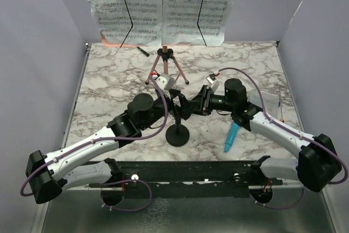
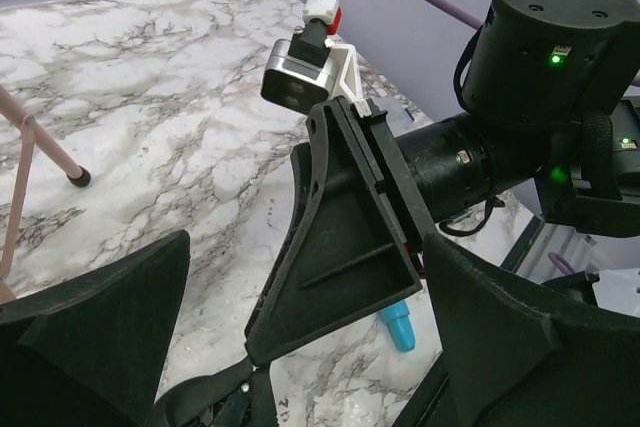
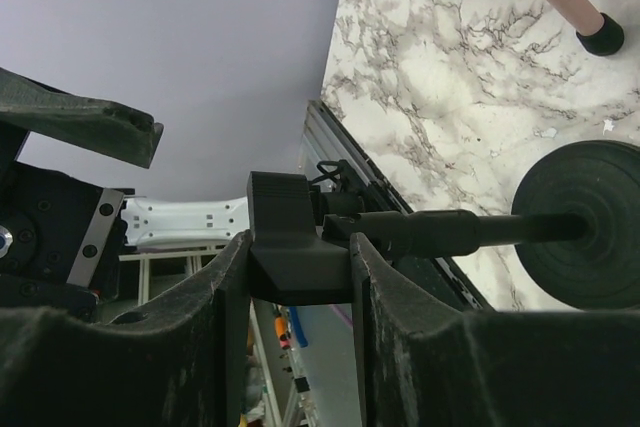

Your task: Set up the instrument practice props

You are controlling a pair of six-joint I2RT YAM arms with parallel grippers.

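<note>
Black mic stand (image 3: 430, 234) is clamped at its top clip in my right pincer (image 3: 300, 247), its round base on the marble desk (image 1: 109, 80) below. My left pincer (image 2: 305, 277) gapes wide, empty, facing the right one. Blue microphone (image 1: 232, 137) lies to the right of the right pincer; the pink music stand (image 1: 166, 61) with its pages (image 1: 131, 4) stands beyond both

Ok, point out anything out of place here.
The blue toy microphone lies flat on the table, apart from the mic stand. A small black-green stick lies loose near the music stand legs and looks stray.
</note>
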